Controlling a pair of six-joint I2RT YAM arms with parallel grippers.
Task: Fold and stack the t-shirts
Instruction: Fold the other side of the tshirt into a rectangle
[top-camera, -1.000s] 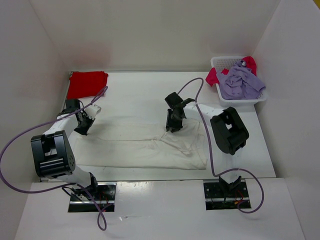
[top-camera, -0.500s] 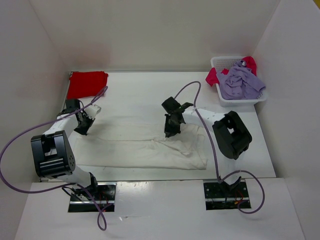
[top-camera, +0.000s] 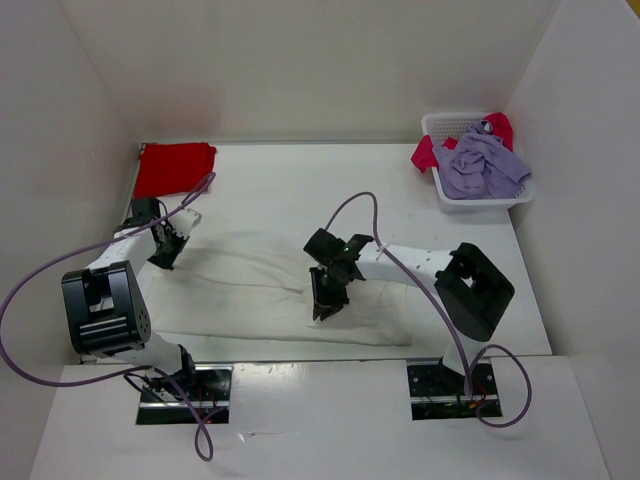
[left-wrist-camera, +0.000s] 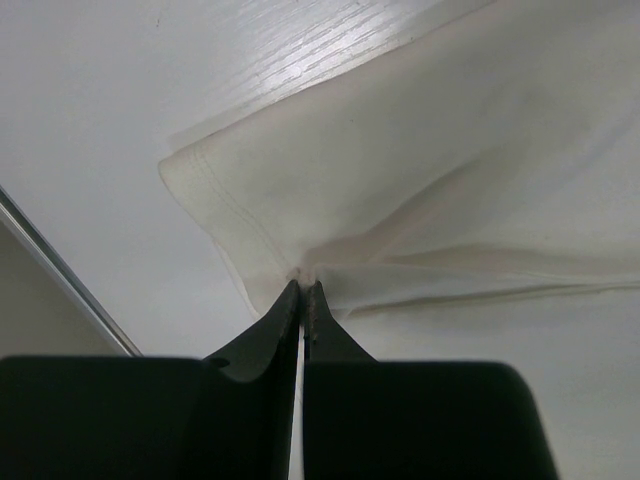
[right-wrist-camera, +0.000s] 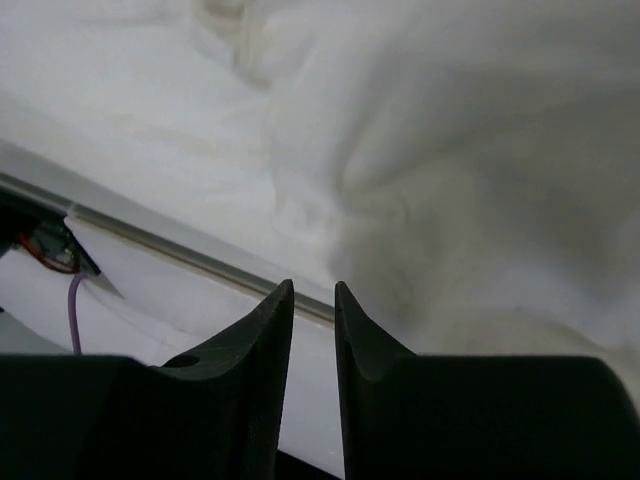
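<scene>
Off-white t-shirt (top-camera: 250, 290) lies spread wide and wrinkled across the near middle of the table (top-camera: 300, 180). At the far right sits the white basket (top-camera: 478, 204), with the lavender t-shirt (top-camera: 485, 165) heaped inside and the pinkish-red t-shirt (top-camera: 426, 153) spilling over its left rim. The red t-shirt (top-camera: 175, 168) lies folded in the far left corner. The left gripper (left-wrist-camera: 303, 290) is clamped tight on the spread shirt's far-left hem corner. The right gripper (right-wrist-camera: 311, 292) hangs over its near middle, jaws a narrow crack apart, nothing between them.
</scene>
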